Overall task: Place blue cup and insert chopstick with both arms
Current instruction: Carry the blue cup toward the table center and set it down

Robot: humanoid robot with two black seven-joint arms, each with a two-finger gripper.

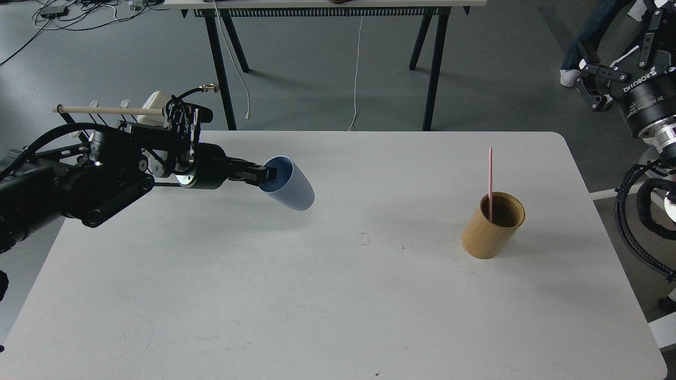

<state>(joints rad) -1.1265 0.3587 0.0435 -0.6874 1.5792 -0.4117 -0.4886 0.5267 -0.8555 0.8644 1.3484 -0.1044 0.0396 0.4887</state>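
Head view: a white table (327, 295) fills most of what I see, with grey floor beyond it.
Left arm: comes in from nine o'clock, stretched out over the left side of the table.
Left gripper (266, 174): closed on the rim of the blue cup (293, 186), one finger inside the mouth and one on the outer wall.
Blue cup: tipped on its side, mouth toward nine o'clock and base toward four o'clock, left of the table's middle; a soft shadow lies on the table below it, and I cannot tell whether it touches the surface.
Right arm: enters at the two o'clock corner, off the table's edge.
Right gripper (612, 63): fingers spread apart around nothing, pointing toward eleven o'clock, well apart from the cups.
Chopstick (490, 182): pink-red, standing nearly upright in the wooden cup (492, 227), its top toward twelve o'clock, rising well above the rim.
Wooden cup: tan cylinder, upright on the table's right side, at three o'clock from the blue cup and well apart from it.
Rack rod (108, 110): pale wooden rod lying level behind my left arm, at ten o'clock.
Far table (322, 10): black legs and a white top at twelve o'clock, with a white cable (358, 68) hanging down to the floor.
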